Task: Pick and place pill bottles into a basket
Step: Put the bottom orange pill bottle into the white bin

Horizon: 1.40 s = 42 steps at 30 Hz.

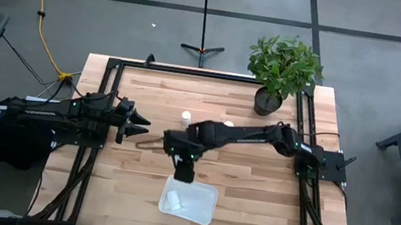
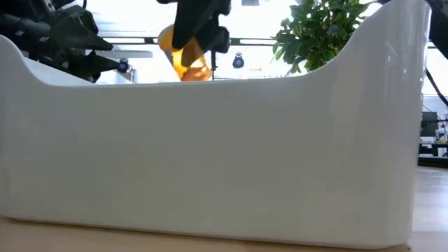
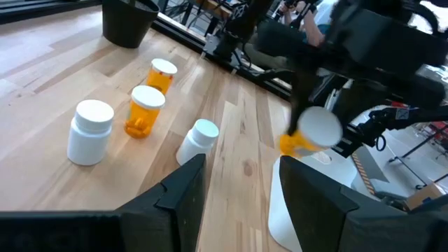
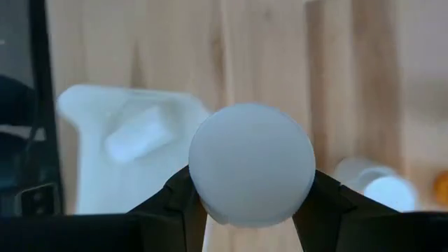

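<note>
My right gripper (image 1: 183, 171) is shut on an orange pill bottle with a white cap (image 2: 185, 57), above the far rim of the white basket (image 1: 200, 206). One white bottle (image 4: 136, 140) lies in the basket. My left gripper (image 1: 143, 124) is open and empty left of the middle of the table. On the table beyond it stand two orange bottles (image 3: 143, 110) (image 3: 162, 73) and a white bottle (image 3: 91, 129). Another white bottle (image 3: 197, 140) stands upright. My right gripper pinches the bottle between its two fingers (image 4: 178, 203), one on either side just below the white cap (image 4: 252, 164). The fingers come from above, pointing down. The bottle is tilted and lifted clear, its orange body (image 2: 189, 66) below the fingers, above the basket's rim.
A black pot with a green plant (image 1: 279, 72) stands at the table's far right. The loose bottles (image 1: 186, 116) are near the table's middle, on its far side. The basket's near wall (image 2: 210, 154) fills the low view.
</note>
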Each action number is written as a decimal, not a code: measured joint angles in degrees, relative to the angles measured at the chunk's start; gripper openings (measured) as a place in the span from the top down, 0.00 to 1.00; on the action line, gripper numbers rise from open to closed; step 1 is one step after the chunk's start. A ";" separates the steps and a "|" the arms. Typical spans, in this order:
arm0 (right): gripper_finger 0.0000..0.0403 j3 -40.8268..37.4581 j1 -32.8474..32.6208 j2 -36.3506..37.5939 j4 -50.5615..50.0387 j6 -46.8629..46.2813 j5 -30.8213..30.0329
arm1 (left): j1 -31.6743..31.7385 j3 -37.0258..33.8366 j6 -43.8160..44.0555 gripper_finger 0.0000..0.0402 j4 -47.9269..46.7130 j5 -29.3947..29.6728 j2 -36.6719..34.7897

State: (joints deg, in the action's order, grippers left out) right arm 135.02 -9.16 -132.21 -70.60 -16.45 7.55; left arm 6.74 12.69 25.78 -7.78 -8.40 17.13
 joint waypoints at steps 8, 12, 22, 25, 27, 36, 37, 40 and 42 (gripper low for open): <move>0.62 0.00 -6.14 0.12 -1.99 -6.08 0.88 | 0.00 0.00 -0.02 0.46 -0.12 0.05 0.01; 0.61 0.00 -8.53 0.12 -2.44 -8.72 -0.01 | 0.00 0.00 -0.02 0.46 -0.10 0.07 0.00; 0.62 -1.40 -13.33 -0.01 -0.84 -13.84 -4.15 | 0.00 0.00 0.43 0.46 -0.08 0.07 0.00; 0.60 -3.33 -14.92 -0.08 1.55 -16.18 -5.88 | 0.00 0.00 0.44 0.46 -0.01 -0.01 -0.01; 0.60 -5.35 -15.83 -0.08 4.08 -17.19 -8.28 | 0.00 0.00 0.04 0.46 0.32 -0.02 0.02; 0.60 -13.60 -14.93 -0.21 14.42 -25.53 -16.66 | 0.00 0.00 -1.14 0.46 0.43 -0.06 0.00; 0.59 -14.56 -14.53 -0.17 16.81 -26.19 -17.22 | 0.00 0.00 -1.14 0.46 0.42 -0.07 -0.01; 0.60 -16.83 -13.19 -0.19 21.46 -27.10 -17.46 | 0.00 0.00 -1.15 0.46 0.41 -0.09 0.00; 0.60 -18.69 -12.38 -0.15 26.32 -27.73 -17.39 | 0.00 0.00 -1.17 0.46 0.41 -0.24 0.01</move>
State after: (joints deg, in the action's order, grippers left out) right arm 116.33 -21.54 -132.36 -44.28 -44.18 -9.85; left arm 6.74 12.69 24.61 -7.38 -8.64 17.14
